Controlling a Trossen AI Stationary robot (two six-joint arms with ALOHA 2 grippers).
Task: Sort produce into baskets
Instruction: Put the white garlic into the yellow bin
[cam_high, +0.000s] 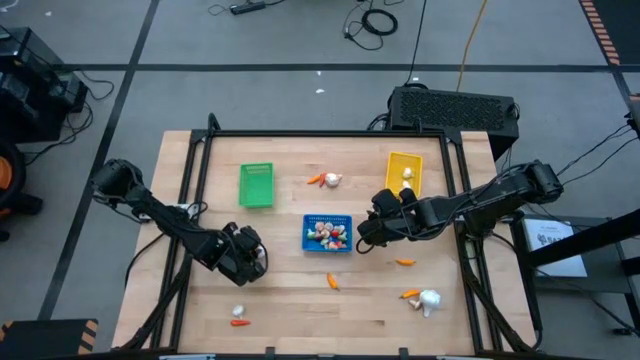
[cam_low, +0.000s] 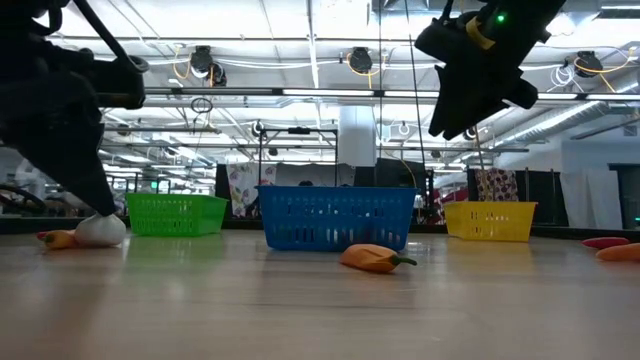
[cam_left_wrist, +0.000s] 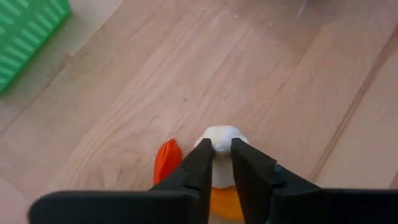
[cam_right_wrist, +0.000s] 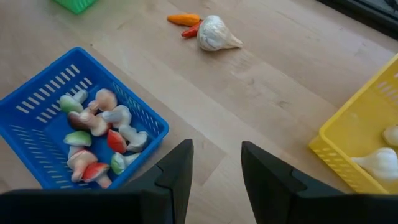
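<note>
My left gripper (cam_high: 250, 268) hovers over the table's near left part, its fingers (cam_left_wrist: 205, 163) a narrow gap apart and closing on a white garlic bulb. Beside it an orange carrot (cam_left_wrist: 166, 163) lies on the wood. My right gripper (cam_high: 366, 236) is open and empty, raised beside the right end of the blue basket (cam_high: 327, 218), which holds several small mushroom pieces (cam_right_wrist: 99, 127). The green basket (cam_high: 256, 186) looks empty. The yellow basket (cam_high: 404, 160) holds garlic bulbs (cam_right_wrist: 376, 163).
Loose on the table are a carrot and garlic (cam_high: 326, 180) between the green and yellow baskets, a carrot (cam_high: 333, 281) near the blue basket, a carrot (cam_high: 404, 262), and a carrot with garlic (cam_high: 424, 298) at the near right. A black frame (cam_high: 330, 133) borders the table.
</note>
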